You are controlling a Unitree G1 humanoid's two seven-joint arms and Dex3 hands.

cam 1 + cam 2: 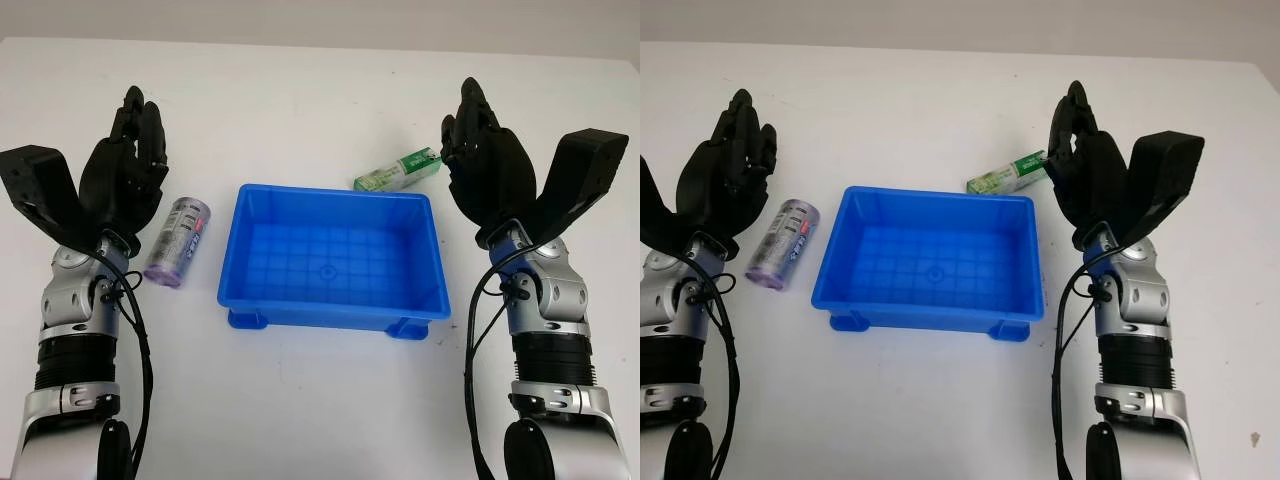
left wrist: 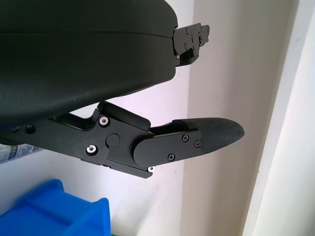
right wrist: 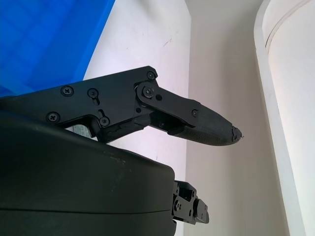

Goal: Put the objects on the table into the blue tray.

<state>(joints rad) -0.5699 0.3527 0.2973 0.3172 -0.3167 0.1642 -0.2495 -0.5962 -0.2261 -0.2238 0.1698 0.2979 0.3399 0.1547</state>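
Left hand: the left hand (image 1: 125, 170) is raised over the left side of the table (image 1: 320, 400), holding nothing, fingers uncurled; it stands just beside the purple can, apparently not touching it
Right hand: the right hand (image 1: 490, 165) is raised over the right side of the table, likewise unloaded and uncurled; it stands just beside the right end of the green packet
Blue tray: the blue tray (image 1: 430, 265) sits mid-table between the two arms, nothing in it yet; both items have still to go in
Purple can: the purple can (image 1: 178, 242) lies on its side just left of the tray's left wall, its long axis running toward the far edge; it looks round and likely to roll, so the fingers should close across its width, not along it
Green packet: the green packet (image 1: 397, 171) lies behind the tray's far right corner, slanting toward the right edge of the table; it looks light and low, so a grasp from above across its narrow side seems best
Step in hand: probably the first reach; lift each item clear of the tray wall before letting go over the middle
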